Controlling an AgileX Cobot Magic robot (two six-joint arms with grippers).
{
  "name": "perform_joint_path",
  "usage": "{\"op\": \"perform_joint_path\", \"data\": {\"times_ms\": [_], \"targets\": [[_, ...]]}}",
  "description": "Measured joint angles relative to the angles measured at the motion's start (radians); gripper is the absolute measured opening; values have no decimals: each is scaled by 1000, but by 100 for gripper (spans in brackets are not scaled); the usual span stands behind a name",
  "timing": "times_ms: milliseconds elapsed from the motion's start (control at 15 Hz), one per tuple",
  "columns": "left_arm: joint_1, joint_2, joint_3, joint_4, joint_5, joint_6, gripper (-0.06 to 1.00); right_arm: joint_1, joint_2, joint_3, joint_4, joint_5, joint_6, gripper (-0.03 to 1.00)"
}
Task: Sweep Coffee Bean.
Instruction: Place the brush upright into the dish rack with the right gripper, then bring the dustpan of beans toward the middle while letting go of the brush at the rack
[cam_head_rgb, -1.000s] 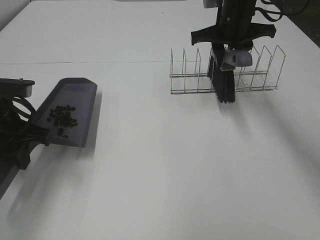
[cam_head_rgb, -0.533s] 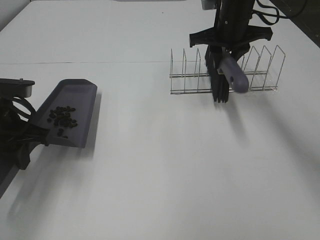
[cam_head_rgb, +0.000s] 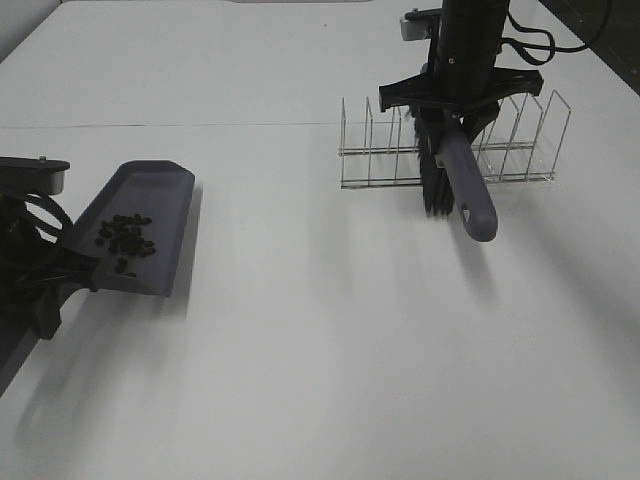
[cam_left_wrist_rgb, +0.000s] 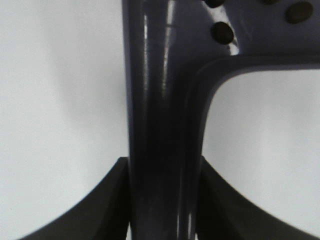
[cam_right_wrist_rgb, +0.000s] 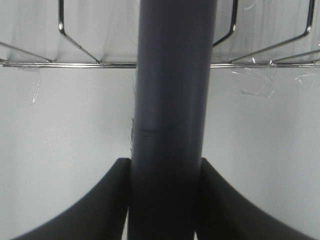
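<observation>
dark coffee beans lie in the dustpan, whose handle the left tool clenches at the counter's left edge. the right tool grips the brush by the wire rack; its handle has swung lower and forward than before.

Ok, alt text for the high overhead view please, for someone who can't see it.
On a white table, the left gripper holds a dark dustpan with a small pile of coffee beans in it, at the left edge. At upper right, the right gripper holds a brush, bristles down, at the front of a wire rack.
</observation>
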Motion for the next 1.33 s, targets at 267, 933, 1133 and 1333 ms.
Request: {"op": "perform_joint_path", "data": {"times_ms": [267, 933, 1133, 1333], "targets": [[0, 0, 0, 0, 23, 0, 33, 0, 0, 0, 10, -1, -26, 41], [0, 0, 0, 0, 23, 0, 33, 11, 1, -3, 38, -56, -51, 76], [0, 0, 0, -2, 25, 0, 33, 11, -54, -33, -28, -73, -51, 76], [0, 0, 0, -16, 26, 0, 33, 11, -124, -38, -37, -79, -51, 76]]}}
